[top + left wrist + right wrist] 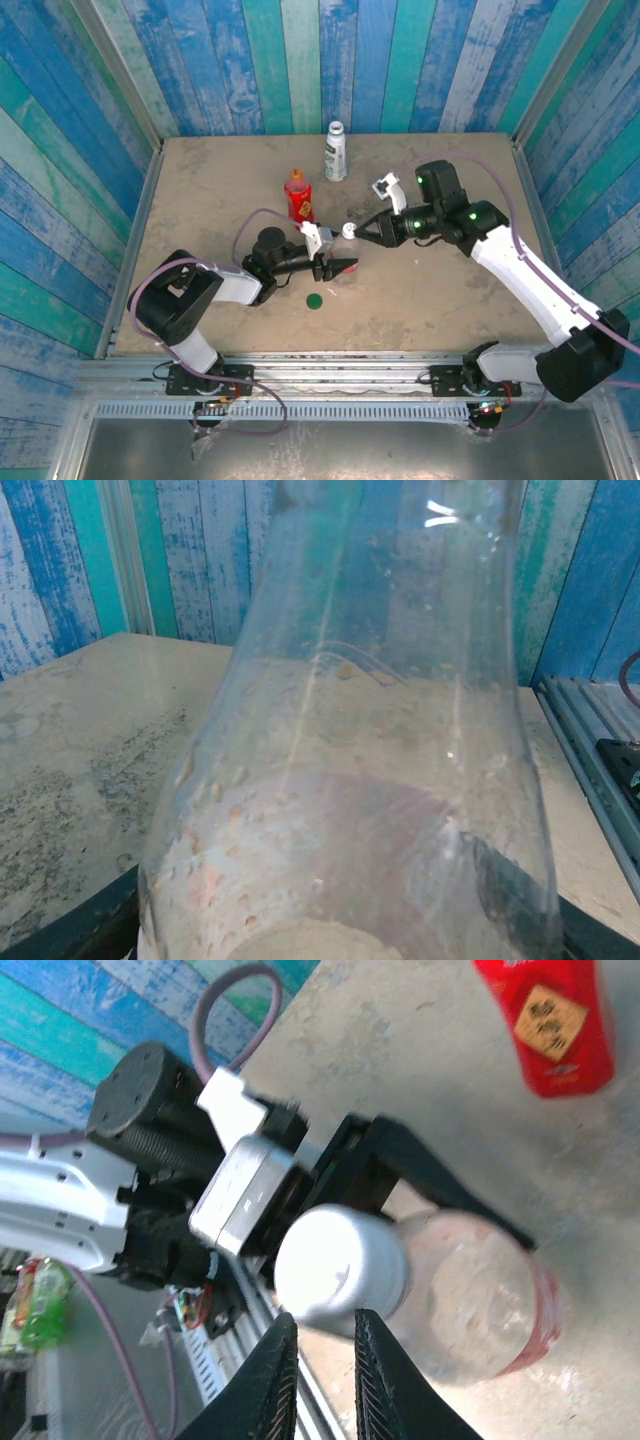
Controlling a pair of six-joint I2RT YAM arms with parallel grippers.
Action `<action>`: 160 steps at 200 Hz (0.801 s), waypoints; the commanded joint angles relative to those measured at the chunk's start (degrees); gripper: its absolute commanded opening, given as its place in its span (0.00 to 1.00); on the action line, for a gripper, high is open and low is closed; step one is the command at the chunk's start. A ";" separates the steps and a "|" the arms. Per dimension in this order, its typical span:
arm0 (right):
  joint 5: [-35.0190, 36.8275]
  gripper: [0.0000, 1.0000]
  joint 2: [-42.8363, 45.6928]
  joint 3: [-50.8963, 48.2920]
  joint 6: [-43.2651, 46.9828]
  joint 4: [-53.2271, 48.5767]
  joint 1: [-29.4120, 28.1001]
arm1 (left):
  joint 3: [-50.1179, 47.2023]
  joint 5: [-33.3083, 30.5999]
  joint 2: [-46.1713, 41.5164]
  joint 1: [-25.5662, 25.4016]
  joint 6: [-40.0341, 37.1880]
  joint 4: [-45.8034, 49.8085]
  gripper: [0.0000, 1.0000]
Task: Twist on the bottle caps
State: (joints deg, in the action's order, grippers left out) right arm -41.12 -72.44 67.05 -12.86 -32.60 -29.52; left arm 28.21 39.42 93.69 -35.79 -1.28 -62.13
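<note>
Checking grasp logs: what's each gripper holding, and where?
Left gripper clamps clear bottle around its body. Right gripper holds nothing; white cap sits beyond its tips.

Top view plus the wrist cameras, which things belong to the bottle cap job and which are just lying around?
Job: clear bottle held by the left gripper, white cap at its mouth, right gripper beside it, red bottle, white-labelled bottle, green cap on the table.
Lying about: a blurry green packet beyond the table edge, right wrist view.
</note>
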 commanded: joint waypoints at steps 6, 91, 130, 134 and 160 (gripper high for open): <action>-4.03 0.20 3.40 -1.79 -0.98 -0.29 -0.54 | -1.13 -0.83 2.18 0.19 0.37 3.21 0.68; 15.55 0.59 10.77 5.90 26.56 -14.44 -3.41 | -2.69 -13.38 -10.03 -4.55 -16.47 15.69 0.68; 25.59 0.64 15.89 5.75 47.69 -20.72 -13.35 | -4.21 -16.73 -16.60 -7.16 -24.61 19.16 0.68; 26.80 0.64 16.01 5.85 49.10 -21.08 -14.40 | -4.29 -17.02 -17.30 -7.48 -25.35 19.79 0.68; 34.62 0.64 13.63 8.55 54.59 -23.53 -20.40 | -4.28 -18.54 -20.42 -8.92 -28.80 23.23 0.68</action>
State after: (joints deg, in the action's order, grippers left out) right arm -16.97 -56.51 73.10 30.13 -51.16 -45.71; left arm 24.34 23.97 78.11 -43.55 -23.73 -43.59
